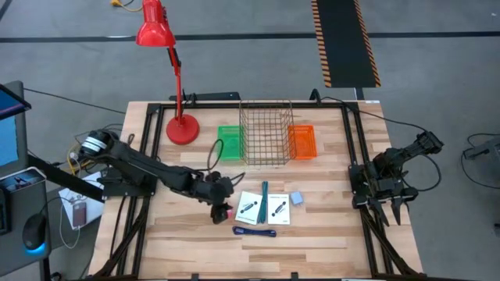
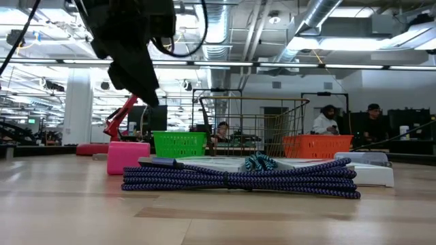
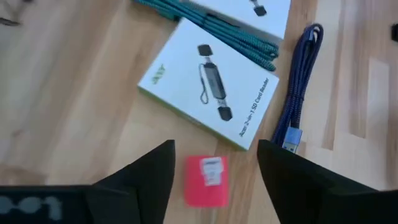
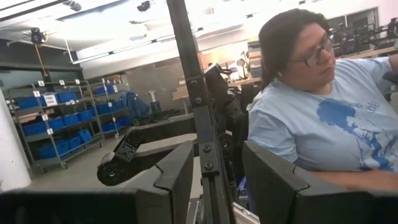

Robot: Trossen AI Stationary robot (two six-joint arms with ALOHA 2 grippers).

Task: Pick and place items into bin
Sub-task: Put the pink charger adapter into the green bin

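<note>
The small red block [image 3: 207,180] is what we're looking at here. It lies flat on the bench [image 1: 312,234], at the left end of the little cluster of items, and in the left wrist view it sits right in the gap between the 2 dark fingers of the left claw [image 3: 214,165]. So the claw hangs more or less straight above it, fingers apart, 1 either side, nothing gripped yet. The block's longer side runs along the gap rather than across it, so we'd guess closing catches its narrow width, which is the easy way.

Just beside the block is the nearer white card [image 3: 208,87] with the printed reader on it, and the blue-purple strap [image 3: 298,106] runs along that card's other edge. The card's corner is close to the block, so 1 finger may brush it going down.

From above, the left claw [image 1: 219,209] is by far the nearer one. The right claw [image 1: 388,204] waits at the bench's right edge, fingers apart, well away from everything.

The wire bin [image 1: 267,133] stands further back on the bench, past the cards, so that's the direction the carry would go.
</note>
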